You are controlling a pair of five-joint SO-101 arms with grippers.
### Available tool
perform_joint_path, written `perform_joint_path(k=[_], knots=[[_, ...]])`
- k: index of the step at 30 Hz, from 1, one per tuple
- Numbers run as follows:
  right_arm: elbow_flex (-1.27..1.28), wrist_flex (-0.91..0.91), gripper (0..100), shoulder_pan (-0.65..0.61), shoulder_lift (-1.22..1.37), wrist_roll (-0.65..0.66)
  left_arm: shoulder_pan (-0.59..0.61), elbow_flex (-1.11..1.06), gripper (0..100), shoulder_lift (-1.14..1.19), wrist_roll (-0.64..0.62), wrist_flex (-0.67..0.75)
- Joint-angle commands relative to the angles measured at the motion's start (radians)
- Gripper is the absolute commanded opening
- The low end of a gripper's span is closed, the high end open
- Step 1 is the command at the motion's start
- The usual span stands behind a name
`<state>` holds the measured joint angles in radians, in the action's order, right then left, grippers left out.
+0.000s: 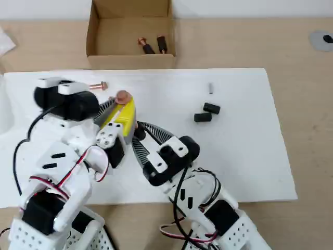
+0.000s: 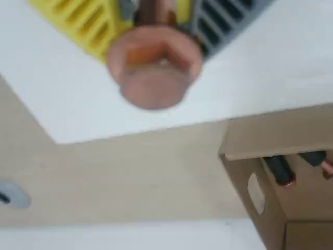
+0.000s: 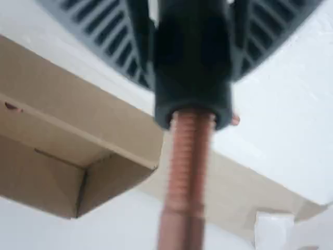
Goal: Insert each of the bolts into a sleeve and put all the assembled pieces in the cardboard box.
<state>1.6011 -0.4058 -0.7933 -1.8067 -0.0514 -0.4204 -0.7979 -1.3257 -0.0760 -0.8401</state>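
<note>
Left wrist view: the left gripper (image 2: 156,15) is pinching a copper bolt (image 2: 155,65) by its shank, the hex head sticking out past the jaws. The right gripper (image 3: 192,31) is gripping a black sleeve (image 3: 192,94) with the bolt's thread partly inside, both arms leaning inward over the white mat (image 1: 234,156), near the cardboard box (image 1: 95,36).

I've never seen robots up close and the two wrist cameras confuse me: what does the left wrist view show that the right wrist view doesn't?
Only the left wrist view: the hexagonal head of the bolt, held in the left gripper, and a grey disc lying on the table. Only the right wrist view: the black sleeve clamped in the right gripper, with the bolt's threaded shaft entering it. Both: the cardboard box and the white sheet.
</note>
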Motion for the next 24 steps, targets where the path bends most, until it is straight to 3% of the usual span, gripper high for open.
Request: perform_joint_path(k=[1, 15, 24], knots=[[-0.008, 0.023, 0.9, 0.012, -0.073, -0.008, -0.003, 0.005, 7, -0.004, 0.009, 0.011], [-0.012, 0.021, 0.9, 0.012, -0.073, -0.005, 0.002, 0.123, 19, 0.002, -0.034, -0.216], [-0.008, 0.020, 0.9, 0.012, -0.071, -0.006, 0.005, 0.137, 20, 0.004, -0.037, -0.238]])
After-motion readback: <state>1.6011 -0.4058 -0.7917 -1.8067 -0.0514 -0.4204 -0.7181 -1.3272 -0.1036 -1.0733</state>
